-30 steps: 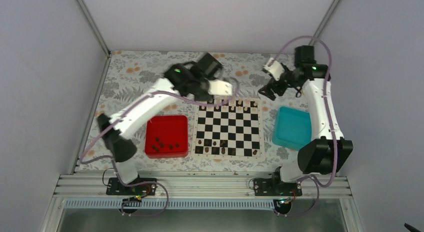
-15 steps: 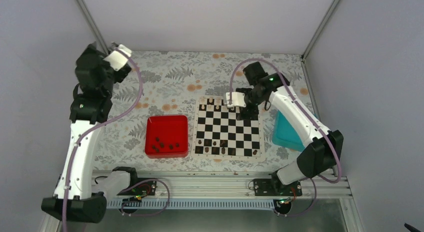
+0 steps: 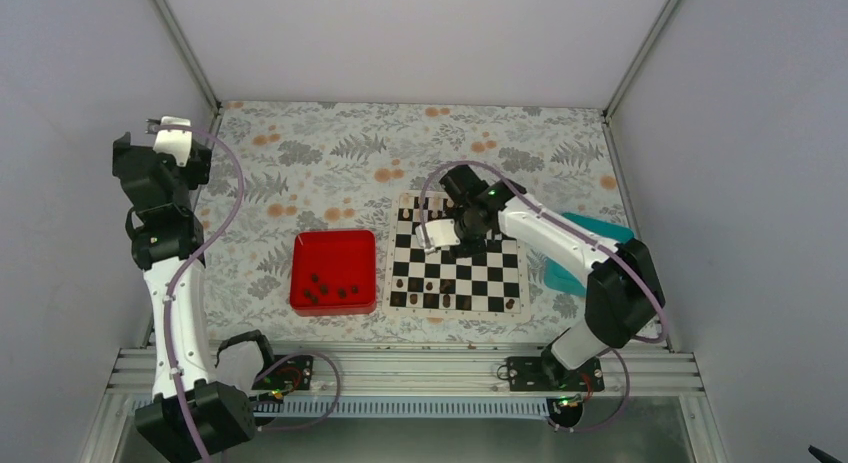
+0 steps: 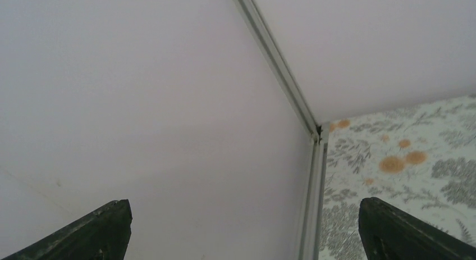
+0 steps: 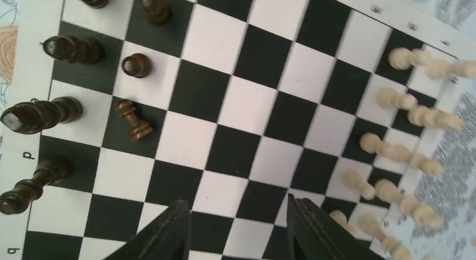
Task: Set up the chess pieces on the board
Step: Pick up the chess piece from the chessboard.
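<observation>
Since earlier, the right pincer (image 5: 236,212) has slid over the black-and-cream square chessboard (image 3: 478,273), open and empty; the left pincer (image 3: 170,131) gapes far left of it. Dark brown chess pieces (image 5: 133,121) line the board's near edge; the toppled one on the board likely comes next.

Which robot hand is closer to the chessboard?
Right. The right gripper hovers open over the board, above its squares. The left gripper is up by the wall at the far left corner, well off the board.
</observation>
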You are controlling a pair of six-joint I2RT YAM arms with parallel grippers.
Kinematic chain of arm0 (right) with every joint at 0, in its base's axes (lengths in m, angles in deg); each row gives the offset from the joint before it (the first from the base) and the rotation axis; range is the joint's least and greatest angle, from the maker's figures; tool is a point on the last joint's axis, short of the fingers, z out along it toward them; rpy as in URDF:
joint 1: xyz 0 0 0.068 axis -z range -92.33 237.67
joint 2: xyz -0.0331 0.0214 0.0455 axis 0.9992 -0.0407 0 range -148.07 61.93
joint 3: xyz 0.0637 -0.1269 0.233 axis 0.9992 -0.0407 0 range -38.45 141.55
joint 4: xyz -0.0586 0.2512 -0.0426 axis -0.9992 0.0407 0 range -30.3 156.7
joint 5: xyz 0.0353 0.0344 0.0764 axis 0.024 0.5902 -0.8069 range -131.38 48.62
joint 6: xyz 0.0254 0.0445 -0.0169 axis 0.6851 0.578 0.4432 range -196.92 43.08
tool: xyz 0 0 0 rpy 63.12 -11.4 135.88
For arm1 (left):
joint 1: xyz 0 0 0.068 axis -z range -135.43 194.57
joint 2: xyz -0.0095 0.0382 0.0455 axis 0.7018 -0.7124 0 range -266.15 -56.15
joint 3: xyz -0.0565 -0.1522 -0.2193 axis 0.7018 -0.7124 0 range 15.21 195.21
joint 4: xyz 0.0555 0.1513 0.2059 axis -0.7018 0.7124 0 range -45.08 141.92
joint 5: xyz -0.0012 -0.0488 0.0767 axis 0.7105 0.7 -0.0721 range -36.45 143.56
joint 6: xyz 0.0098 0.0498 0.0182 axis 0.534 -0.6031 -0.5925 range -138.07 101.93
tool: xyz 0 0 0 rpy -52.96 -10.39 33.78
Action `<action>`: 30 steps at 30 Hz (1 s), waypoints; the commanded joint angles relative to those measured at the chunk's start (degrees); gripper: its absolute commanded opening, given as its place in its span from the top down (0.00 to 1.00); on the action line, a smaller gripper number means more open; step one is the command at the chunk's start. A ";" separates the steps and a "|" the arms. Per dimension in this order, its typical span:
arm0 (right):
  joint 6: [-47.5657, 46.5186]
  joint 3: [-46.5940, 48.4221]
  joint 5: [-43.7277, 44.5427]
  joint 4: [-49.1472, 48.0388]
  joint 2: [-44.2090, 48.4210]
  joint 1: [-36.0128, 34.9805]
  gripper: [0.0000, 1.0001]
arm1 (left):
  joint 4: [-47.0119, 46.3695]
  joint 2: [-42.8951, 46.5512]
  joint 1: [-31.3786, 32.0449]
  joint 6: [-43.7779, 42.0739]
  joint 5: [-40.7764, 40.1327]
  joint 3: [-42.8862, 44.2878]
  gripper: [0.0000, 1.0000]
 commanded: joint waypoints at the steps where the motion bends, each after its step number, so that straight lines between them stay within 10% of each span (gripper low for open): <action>1: 1.19 -4.18 2.31 -6.10 -1.24 -3.57 0.57 | -1.61 1.15 -1.69 5.81 6.27 2.43 0.00; 30: 2.36 -13.24 2.92 -9.84 -5.19 -9.97 0.75 | 1.03 1.55 -3.74 8.82 13.03 4.49 0.00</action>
